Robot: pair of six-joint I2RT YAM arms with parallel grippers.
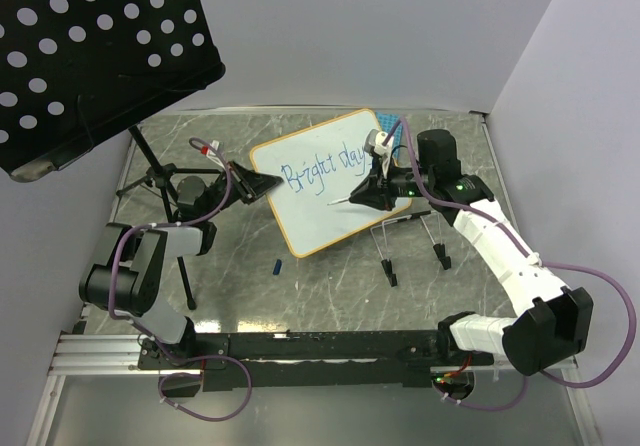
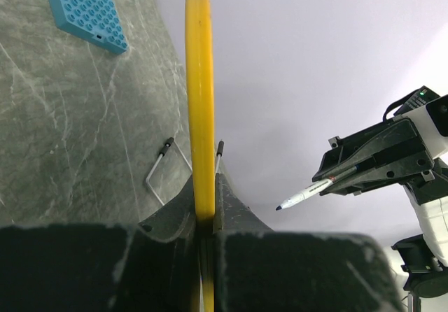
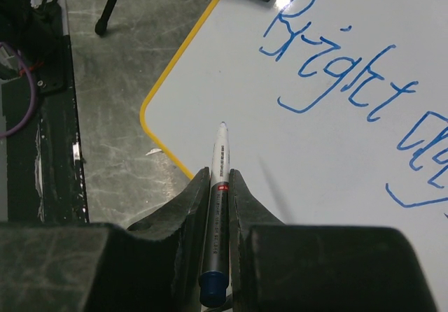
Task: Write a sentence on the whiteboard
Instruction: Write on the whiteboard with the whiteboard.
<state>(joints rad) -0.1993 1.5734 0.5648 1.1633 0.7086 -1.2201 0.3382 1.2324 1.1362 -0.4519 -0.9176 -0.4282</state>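
I'm holding the whiteboard (image 1: 320, 221) mid-frame by its left rim, left gripper (image 1: 252, 183) clamped. Right gripper (image 1: 378, 193) is pinching the marker (image 1: 350, 199) (tip seemingly hovering), pointing left at blank board below the sentence (image 1: 322, 166).

Just one bit of text can be read: blue cursive words (image 1: 325, 166), "Bright day", written across the upper part of the whiteboard (image 1: 325, 224), mid-frame in the top view.

right end effector (image 3: 219, 180) clamps marker (image 3: 220, 151) | tip seemingly above whiteboard (image 3: 336, 179)
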